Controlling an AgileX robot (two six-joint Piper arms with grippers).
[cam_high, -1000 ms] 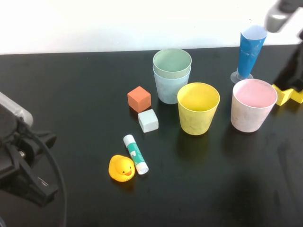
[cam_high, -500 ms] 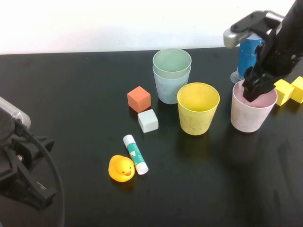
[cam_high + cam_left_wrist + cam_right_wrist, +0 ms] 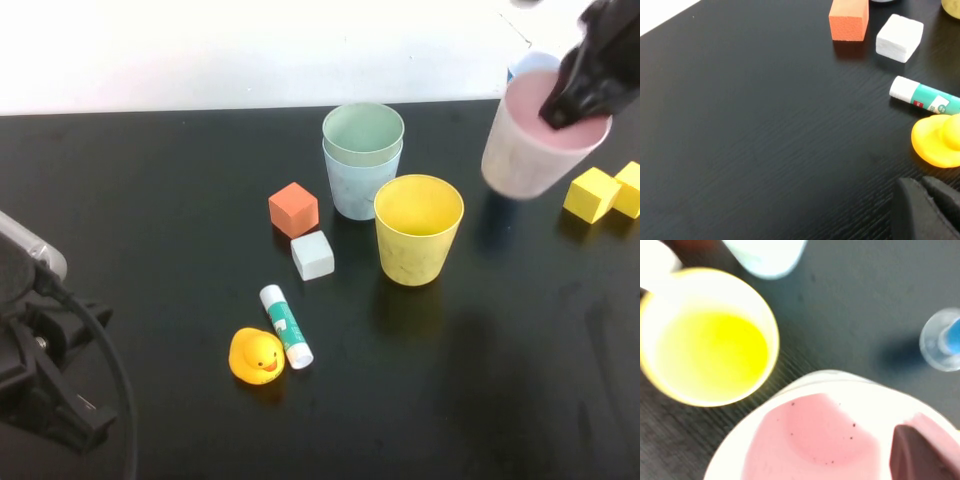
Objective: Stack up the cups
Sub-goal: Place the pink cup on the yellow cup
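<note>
My right gripper (image 3: pixel 580 100) is shut on the rim of the pink cup (image 3: pixel 535 140) and holds it in the air at the back right, one finger inside it. The pink cup fills the right wrist view (image 3: pixel 810 440), with a dark fingertip (image 3: pixel 917 455) inside. The yellow cup (image 3: pixel 418 228) stands upright in the middle, also in the right wrist view (image 3: pixel 707 340). The pale green cup (image 3: pixel 363 132) sits nested in the light blue cup (image 3: pixel 358 185) behind it. My left gripper (image 3: pixel 927 207) is shut and empty, low at the front left near the duck.
An orange cube (image 3: pixel 294 208), a white cube (image 3: pixel 313 254), a glue stick (image 3: pixel 286 325) and a yellow rubber duck (image 3: pixel 257 356) lie left of the cups. Two yellow blocks (image 3: pixel 603 190) lie at the right edge. The blue cone glass's foot (image 3: pixel 940 340) stands behind the pink cup.
My right gripper came down into the pink cup, closed on its rim and lifted it off the table, up and slightly back. The left arm barely moved.
</note>
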